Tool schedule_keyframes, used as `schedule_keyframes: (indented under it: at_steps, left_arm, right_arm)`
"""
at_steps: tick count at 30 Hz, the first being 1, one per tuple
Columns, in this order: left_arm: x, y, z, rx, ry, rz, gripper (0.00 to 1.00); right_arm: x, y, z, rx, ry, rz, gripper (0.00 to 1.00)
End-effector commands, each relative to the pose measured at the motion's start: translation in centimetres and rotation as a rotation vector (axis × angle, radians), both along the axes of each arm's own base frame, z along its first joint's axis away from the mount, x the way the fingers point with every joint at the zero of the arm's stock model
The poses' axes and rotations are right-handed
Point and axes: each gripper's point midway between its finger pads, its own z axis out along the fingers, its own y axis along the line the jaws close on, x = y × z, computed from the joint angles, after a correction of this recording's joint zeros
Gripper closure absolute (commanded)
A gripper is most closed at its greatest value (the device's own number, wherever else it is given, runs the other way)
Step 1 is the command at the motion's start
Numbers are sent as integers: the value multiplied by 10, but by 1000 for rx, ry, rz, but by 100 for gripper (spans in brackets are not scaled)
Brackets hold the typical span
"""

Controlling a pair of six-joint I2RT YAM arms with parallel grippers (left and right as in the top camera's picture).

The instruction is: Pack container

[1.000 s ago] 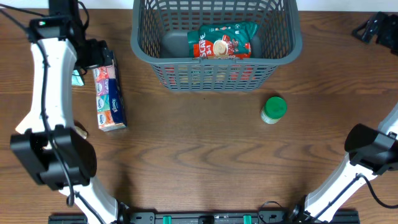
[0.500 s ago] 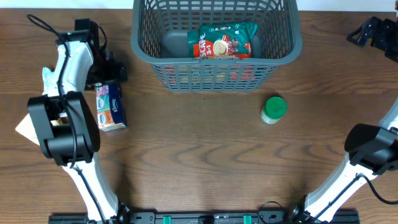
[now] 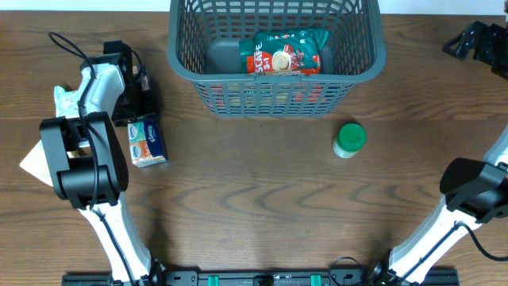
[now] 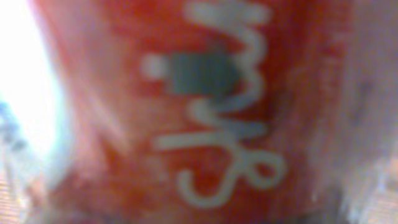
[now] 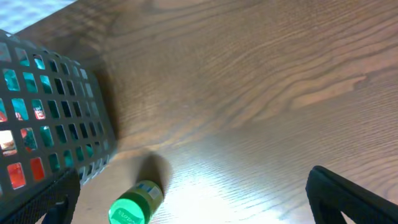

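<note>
A: Step in hand?
B: Fetching the tissue pack (image 3: 145,141) from the table (image 3: 262,199), upper left. The left jaws were at its upper end, their opening impossible to tell. The right jaws stood wide apart, empty, upper right.
A: Next?
B: Probably a firm hold, then a lift over the rim of the container (image 3: 274,77), top centre.

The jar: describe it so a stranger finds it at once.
Start at the big grey basket at the top of the overhead view. Below its right corner a small jar sits alone. Only it has a round green lid.
</note>
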Motion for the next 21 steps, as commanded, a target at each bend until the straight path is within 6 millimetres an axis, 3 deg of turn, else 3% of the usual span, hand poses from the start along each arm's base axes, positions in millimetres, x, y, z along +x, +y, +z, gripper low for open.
schedule_keyframes:
  at_steps: [1,3,6,10,14,21]
  left_arm:
    - [-10,-2,-5,-16,43,-5,62]
    - [-16,-2,-3,-19,64,-5,70]
    - [-19,-3,9,-20,71,-4,94]
    - [-8,-2,53,-10,-15,18,94]
    - [11,0,140,1,-212,76,94]
    - [34,-35,340,-65,-743,-68,94]
  right_arm:
    - [-1,-2,-3,0,9,7,1]
    - [-1,-2,-3,-3,11,12,1]
    - [-2,-1,-4,-7,13,24,1]
    - [-3,-1,-4,-5,17,26,1]
    - [-3,-1,-4,-5,19,26,1]
    - [-3,0,-4,-4,20,26,1]
